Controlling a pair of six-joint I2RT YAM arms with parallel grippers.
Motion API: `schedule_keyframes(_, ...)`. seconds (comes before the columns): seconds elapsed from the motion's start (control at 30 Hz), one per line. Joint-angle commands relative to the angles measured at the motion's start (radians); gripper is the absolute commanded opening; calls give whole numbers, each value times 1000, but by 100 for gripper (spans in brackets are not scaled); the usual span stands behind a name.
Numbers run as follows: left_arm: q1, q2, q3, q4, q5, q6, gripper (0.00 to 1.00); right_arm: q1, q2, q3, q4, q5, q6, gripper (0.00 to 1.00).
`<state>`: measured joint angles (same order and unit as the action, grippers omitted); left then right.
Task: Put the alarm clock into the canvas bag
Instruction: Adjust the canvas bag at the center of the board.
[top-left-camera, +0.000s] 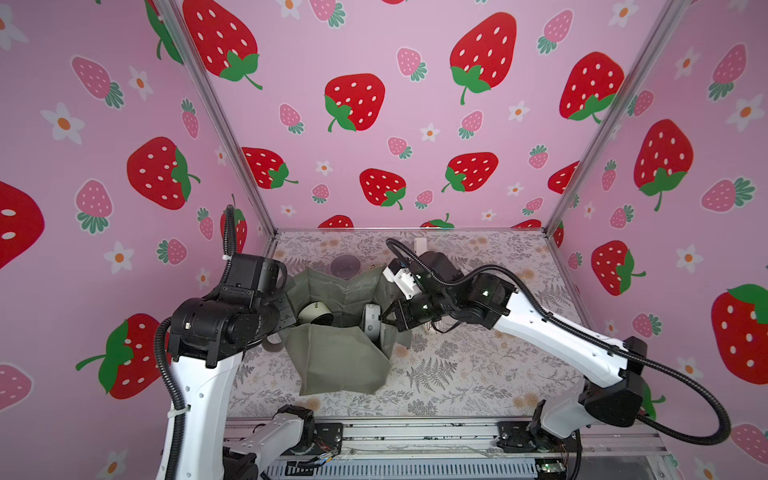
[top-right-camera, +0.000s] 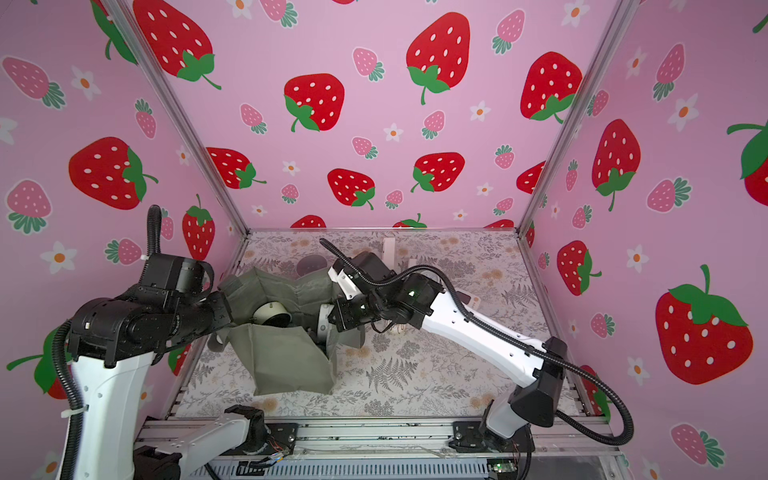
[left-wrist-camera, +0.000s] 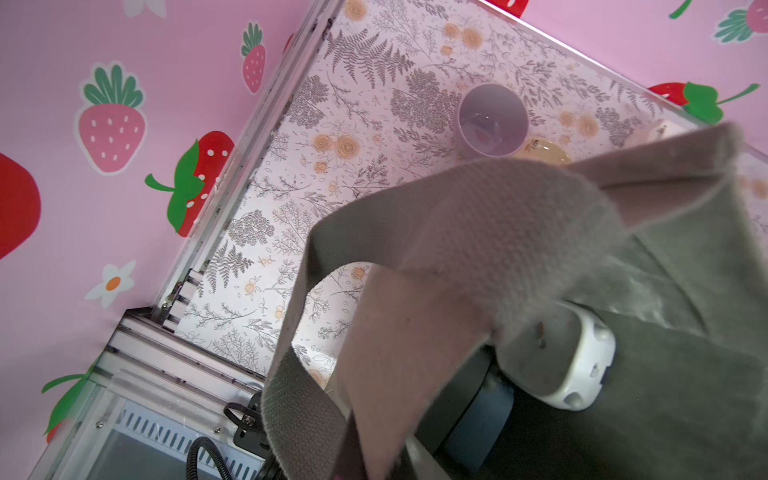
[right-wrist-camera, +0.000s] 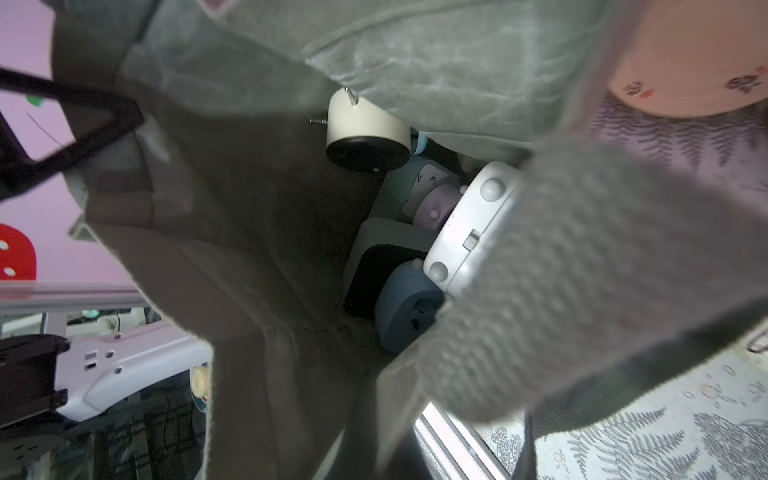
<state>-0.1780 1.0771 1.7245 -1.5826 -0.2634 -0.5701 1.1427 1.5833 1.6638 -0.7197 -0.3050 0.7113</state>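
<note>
Alarm clock (top-left-camera: 371, 320) edgewise in canvas bag (top-left-camera: 340, 365)

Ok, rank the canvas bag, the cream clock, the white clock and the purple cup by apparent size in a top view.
1. canvas bag, by far largest.
2. cream clock.
3. white clock and purple cup: look alike, both partly hidden by the bag, so unranked.

Fern-print table (top-left-camera: 457, 374) w/ canvas bag (top-left-camera: 340, 361) on left, lilac cup (left-wrist-camera: 492, 120) just behind it.
</note>
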Motion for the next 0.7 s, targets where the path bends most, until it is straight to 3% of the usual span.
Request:
schedule_keyframes(0.0,14,-33,-53,-191,-107,-36,0,17,-25,41,98,-29,-20,0)
schedule_keyframes(0.1,21,-76,-124,-184,-126,-35,0,16,-59,-44,150,-24,-4,0)
schedule_keyframes(0.13,20,-93,-162,-168,-123,-13,0,11,-73,-75,166,-22,0,9)
schedule_keyframes(0.17,21,-109,-194,-154,-117,6,0,6,-85,-100,176,-24,5,26)
schedule_keyframes(0.2,20,-129,-229,-141,-118,15,0,-14,-101,-127,190,-37,16,51)
schedule_keyframes(0.23,21,-149,-260,-124,-124,30,0,-40,-126,-156,211,-64,27,97)
schedule_keyframes(0.33,20,-197,-307,-67,-128,66,0,-155,-215,-235,238,-120,63,100)
schedule_keyframes(0.53,20,-228,-303,95,-117,149,12,-477,-406,-469,346,-244,161,100)
schedule_keyframes(0.67,21,-173,-274,122,-125,156,19,-587,-373,-497,277,-182,70,100)
